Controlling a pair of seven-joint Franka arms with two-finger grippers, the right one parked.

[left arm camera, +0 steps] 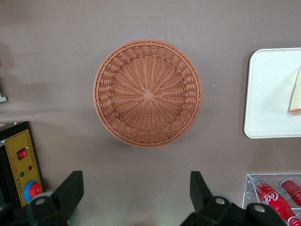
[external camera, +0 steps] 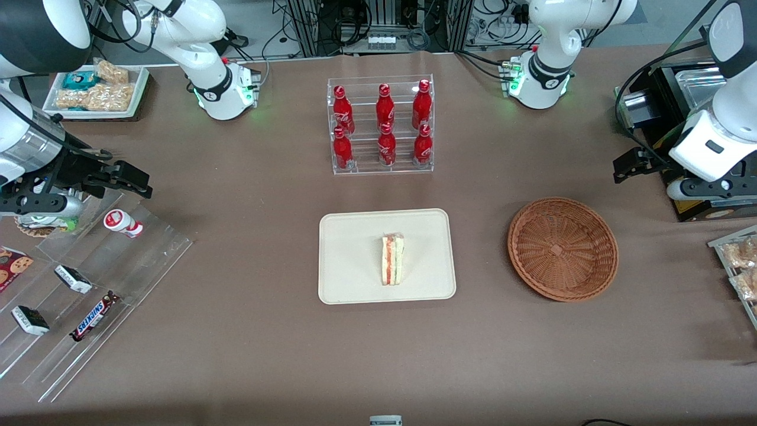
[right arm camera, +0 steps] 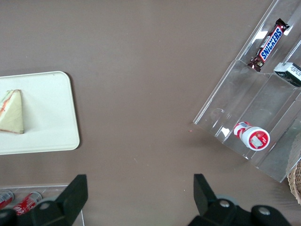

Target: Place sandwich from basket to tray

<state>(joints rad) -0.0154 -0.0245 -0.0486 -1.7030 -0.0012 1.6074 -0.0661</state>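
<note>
From my remote station, the left wrist view cut the tray (left arm camera: 268,94) off at the picture's edge, and only a sliver of the sandwich (left arm camera: 296,94) showed there. The pincer (left arm camera: 136,195) was cropped too: I saw its two dark fingers (left arm camera: 70,190) spread wide above the desk (left arm camera: 56,56), apart from the basket (left arm camera: 147,92), but not the body that carried them. In the front view the working arm ran out of the picture, but I could make out at least one of its fingertips.

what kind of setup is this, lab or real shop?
Likely a robot lab staged as a snack shop: cola bottles in an acrylic rack, sandwich on tray, empty basket, open gripper above it, cabling.
</note>
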